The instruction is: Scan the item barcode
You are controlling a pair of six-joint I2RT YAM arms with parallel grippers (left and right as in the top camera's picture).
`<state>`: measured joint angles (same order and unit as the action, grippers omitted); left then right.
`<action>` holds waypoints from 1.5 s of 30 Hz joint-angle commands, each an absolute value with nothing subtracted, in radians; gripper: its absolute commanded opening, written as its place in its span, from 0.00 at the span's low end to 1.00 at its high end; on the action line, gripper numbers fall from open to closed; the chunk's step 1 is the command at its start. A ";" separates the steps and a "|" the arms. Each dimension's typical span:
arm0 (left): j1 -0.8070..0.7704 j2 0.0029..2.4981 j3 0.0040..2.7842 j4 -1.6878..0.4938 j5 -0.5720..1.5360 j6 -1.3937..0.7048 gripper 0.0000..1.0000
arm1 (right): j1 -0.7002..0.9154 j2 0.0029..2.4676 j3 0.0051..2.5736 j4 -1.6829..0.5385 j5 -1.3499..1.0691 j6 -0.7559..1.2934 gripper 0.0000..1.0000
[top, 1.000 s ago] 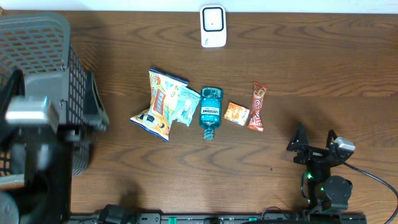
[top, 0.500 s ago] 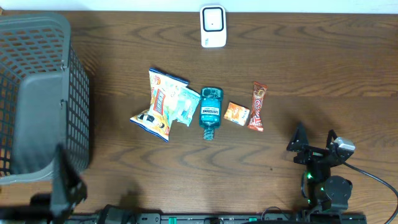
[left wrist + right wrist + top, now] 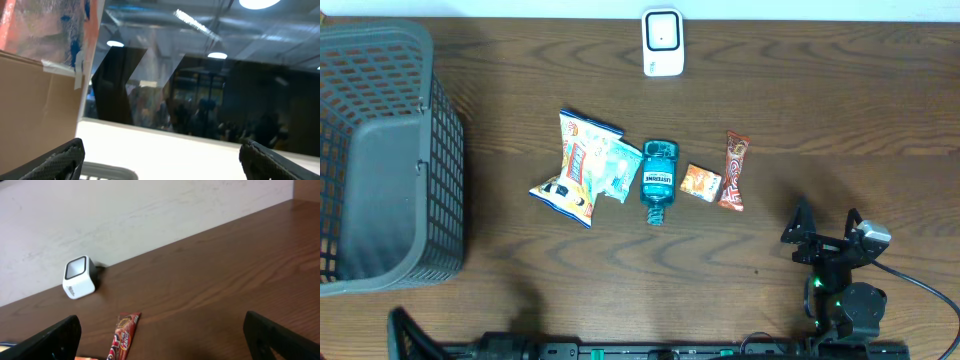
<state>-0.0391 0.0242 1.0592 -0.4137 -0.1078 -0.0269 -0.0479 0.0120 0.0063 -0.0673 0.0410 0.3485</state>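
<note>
Right arm: folded low at 5 o'clock on the brown wooden table. The right gripper points toward 12 o'clock. Its claw is spread wide and grips nothing.

Left arm: almost wholly outside the overhead frame. We see only one dark tip of the left gripper at 7 o'clock. Its wrist camera tilts upward at ceiling lights, dark glass and a brown cardboard box. That claw is also spread wide, with nothing in it.

Items lie in a row at table centre, well apart from both claws:
- crumpled yellow-and-orange snack bag
- pale teal packet, overlapping the bag at the bag's 3 o'clock
- blue plastic mouthwash bottle
- small orange packet
- red-brown candy bar wrapper

The white box-shaped barcode scanner stands at the 12 o'clock edge.

The grey plastic mesh basket sits at 9 o'clock, cut off by the frame edge.

The print on the items is too small for us to pick out a barcode. In the right wrist view the wrapper's lower end is cut off.
</note>
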 commanded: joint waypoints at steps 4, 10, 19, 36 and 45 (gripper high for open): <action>-0.037 0.003 1.028 -0.431 -0.020 -0.051 0.98 | -0.040 0.007 0.006 -0.071 0.046 0.351 0.99; -0.035 0.003 1.024 -0.427 -0.015 0.034 0.98 | -0.040 0.007 0.006 -0.069 0.061 0.351 0.99; -0.034 0.004 1.024 -0.334 -0.027 0.134 0.98 | -0.040 0.007 0.006 -0.072 -0.012 0.368 0.99; -0.018 0.003 0.908 -0.349 -0.167 0.138 0.99 | -0.040 0.007 0.006 -0.045 -0.735 0.598 0.99; 0.004 0.003 0.707 -0.350 -0.177 0.126 0.98 | -0.040 0.046 0.086 -0.087 -0.729 0.598 0.99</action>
